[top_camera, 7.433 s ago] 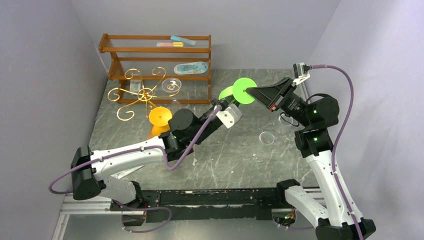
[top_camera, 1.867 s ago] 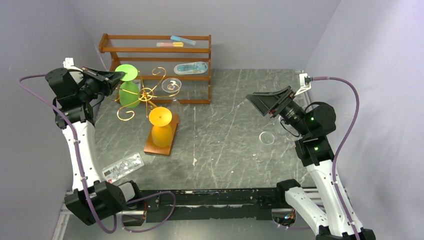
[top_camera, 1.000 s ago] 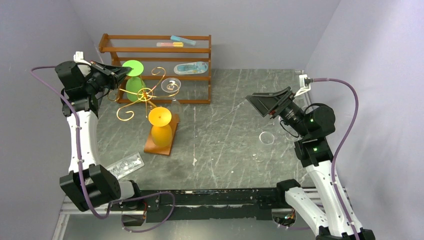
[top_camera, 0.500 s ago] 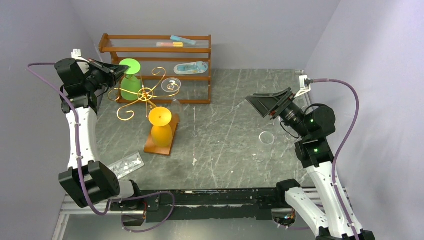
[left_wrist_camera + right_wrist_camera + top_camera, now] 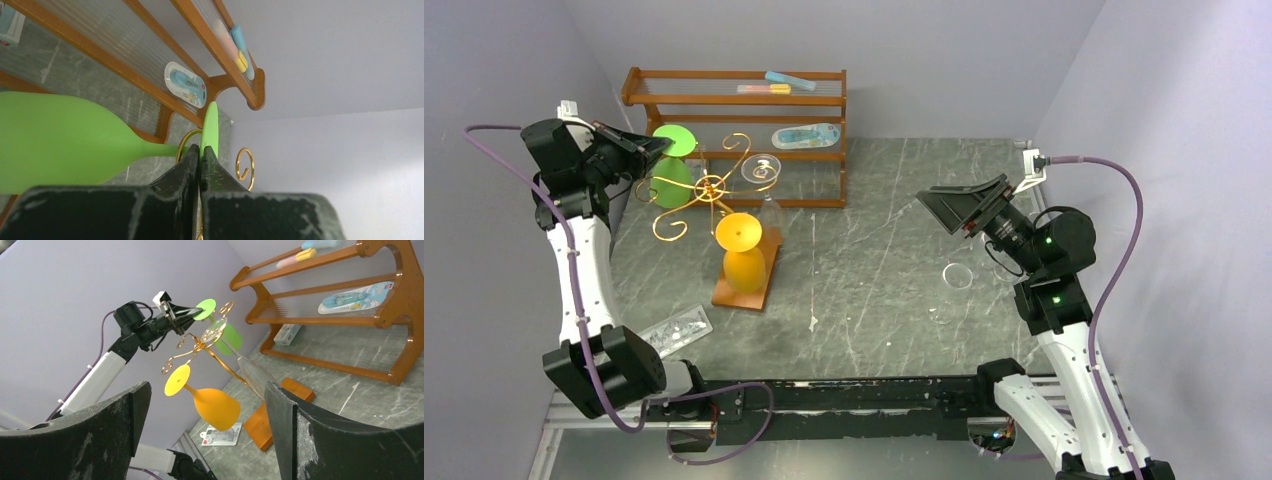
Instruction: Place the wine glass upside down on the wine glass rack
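My left tool at the rack
Arm reared tall, clamped tight on the green glass by its foot; right tool wide, empty.

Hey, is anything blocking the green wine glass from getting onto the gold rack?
Nothing visible does. The left gripper has the green wine glass right at a free arm of the gold rack; the orange glass and clear glass hang on other arms.
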`<state>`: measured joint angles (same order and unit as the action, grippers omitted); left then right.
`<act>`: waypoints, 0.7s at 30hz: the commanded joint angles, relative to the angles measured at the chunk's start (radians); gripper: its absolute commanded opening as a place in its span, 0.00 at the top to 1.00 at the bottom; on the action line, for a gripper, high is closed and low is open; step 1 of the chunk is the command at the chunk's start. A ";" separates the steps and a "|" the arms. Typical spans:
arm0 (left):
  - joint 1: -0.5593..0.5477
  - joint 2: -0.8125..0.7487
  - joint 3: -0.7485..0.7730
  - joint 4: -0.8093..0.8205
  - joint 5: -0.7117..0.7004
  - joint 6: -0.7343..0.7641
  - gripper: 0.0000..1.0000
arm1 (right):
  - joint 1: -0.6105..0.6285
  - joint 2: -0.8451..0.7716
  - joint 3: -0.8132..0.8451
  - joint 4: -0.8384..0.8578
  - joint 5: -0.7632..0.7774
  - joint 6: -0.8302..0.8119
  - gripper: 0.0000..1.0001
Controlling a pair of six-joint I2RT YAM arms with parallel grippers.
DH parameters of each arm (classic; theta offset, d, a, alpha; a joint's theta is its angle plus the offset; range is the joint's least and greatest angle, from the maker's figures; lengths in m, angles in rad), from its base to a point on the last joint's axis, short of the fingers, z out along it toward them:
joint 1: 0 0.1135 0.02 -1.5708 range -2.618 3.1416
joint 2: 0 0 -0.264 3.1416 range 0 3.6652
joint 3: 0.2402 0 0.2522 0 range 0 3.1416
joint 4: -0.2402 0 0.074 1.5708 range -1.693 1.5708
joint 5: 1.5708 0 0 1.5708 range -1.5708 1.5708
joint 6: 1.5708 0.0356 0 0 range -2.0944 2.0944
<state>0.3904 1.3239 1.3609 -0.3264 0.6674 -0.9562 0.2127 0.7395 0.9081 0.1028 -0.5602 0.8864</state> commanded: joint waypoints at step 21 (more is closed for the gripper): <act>0.035 -0.096 0.126 -0.321 -0.271 0.445 0.42 | -0.003 0.051 0.084 -0.259 0.188 0.011 0.16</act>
<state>0.4152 1.2816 1.4250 -0.5301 0.5430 -0.6754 0.2131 0.7738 0.9649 -0.0380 -0.4244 0.9089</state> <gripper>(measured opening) 0.523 0.851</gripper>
